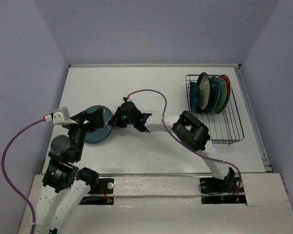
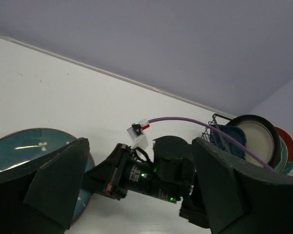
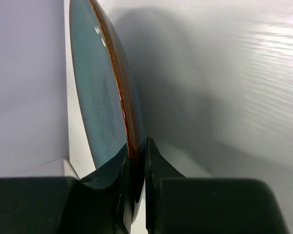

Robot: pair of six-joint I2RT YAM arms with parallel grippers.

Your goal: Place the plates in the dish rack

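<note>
A teal plate [image 1: 95, 136] with a brown rim lies left of the table's middle. My right gripper [image 1: 112, 120] is shut on its right edge. In the right wrist view the rim [image 3: 126, 112] runs straight into the gripper [image 3: 136, 157], with one finger on each face. My left gripper [image 1: 89, 120] hovers open over the plate's left part, holding nothing. From the left wrist, its wide-apart fingers [image 2: 58, 180] frame the teal plate [image 2: 24, 146] and the right arm's wrist [image 2: 146, 175]. The black wire dish rack [image 1: 225, 132] stands at the far right with several plates [image 1: 212, 92] upright in its back half.
The right arm's elbow [image 1: 191, 130] reaches across the table's middle, trailing a purple cable [image 1: 151, 92]. The left arm's cable [image 1: 12, 146] loops off the left side. The rack [image 2: 216, 119] and its plates [image 2: 256, 137] show at the right of the left wrist view.
</note>
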